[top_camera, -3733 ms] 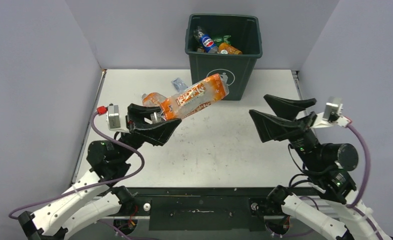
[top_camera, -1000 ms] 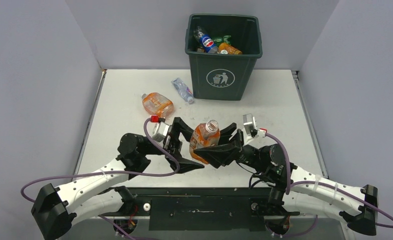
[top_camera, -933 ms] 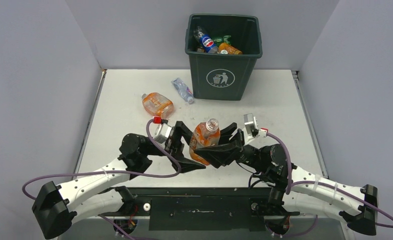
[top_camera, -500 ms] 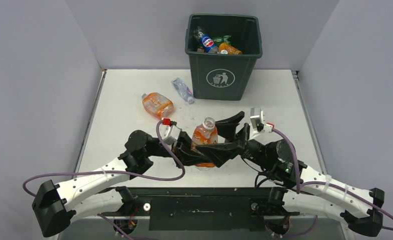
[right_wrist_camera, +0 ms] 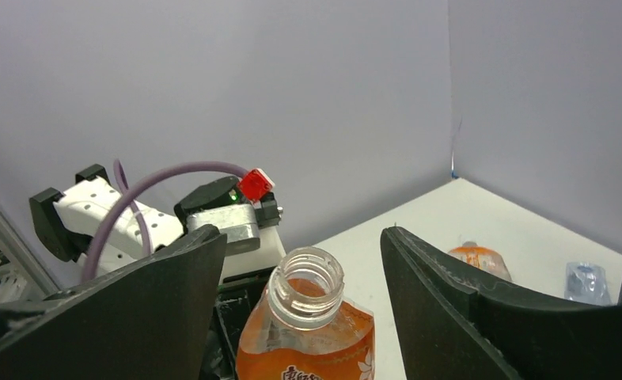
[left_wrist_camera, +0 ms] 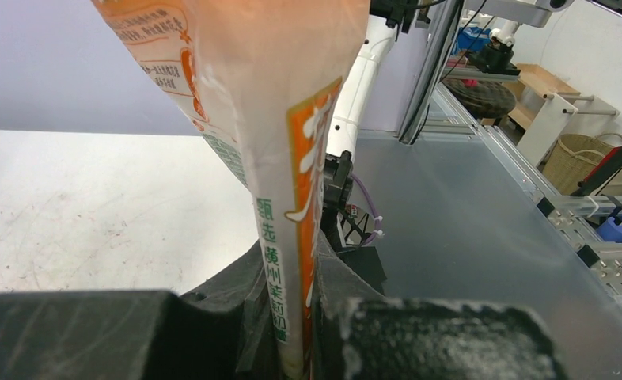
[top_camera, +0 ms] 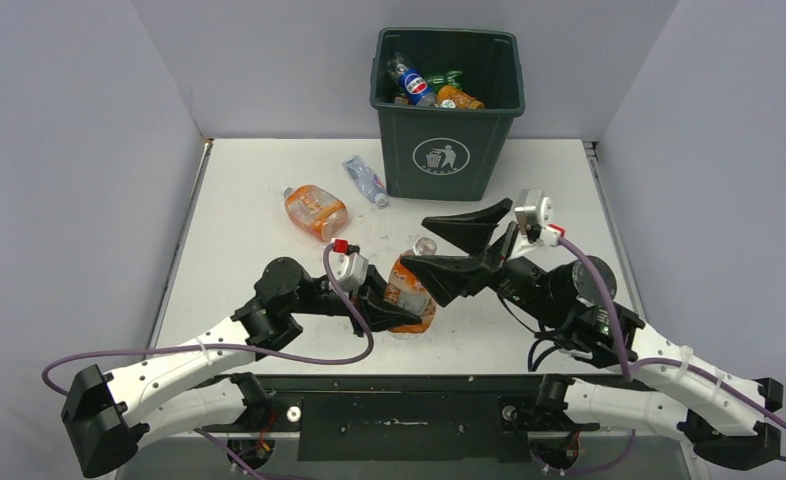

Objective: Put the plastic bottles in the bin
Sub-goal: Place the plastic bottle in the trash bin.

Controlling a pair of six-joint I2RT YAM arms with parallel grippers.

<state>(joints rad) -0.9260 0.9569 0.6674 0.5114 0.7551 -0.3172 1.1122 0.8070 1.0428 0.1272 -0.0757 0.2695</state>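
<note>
My left gripper (top_camera: 405,312) is shut on the flattened lower part of an uncapped orange bottle (top_camera: 410,290), which is held upright above the near middle of the table. In the left wrist view the bottle (left_wrist_camera: 292,158) is pinched between the jaws (left_wrist_camera: 296,324). My right gripper (top_camera: 456,250) is open just beyond the bottle's neck, not touching it. In the right wrist view the bottle mouth (right_wrist_camera: 306,286) sits between the spread fingers (right_wrist_camera: 301,241). The dark green bin (top_camera: 447,160) stands at the far side with several bottles (top_camera: 424,85) inside.
A crushed orange bottle (top_camera: 314,210) and a clear bottle (top_camera: 365,180) lie on the table left of the bin. Both also show in the right wrist view, the orange one (right_wrist_camera: 474,260) and the clear one (right_wrist_camera: 585,281). Grey walls enclose the table.
My left gripper moved in and shut on the bottle's lower part. My right gripper let the bottle go, opened and drew back up to the right.
</note>
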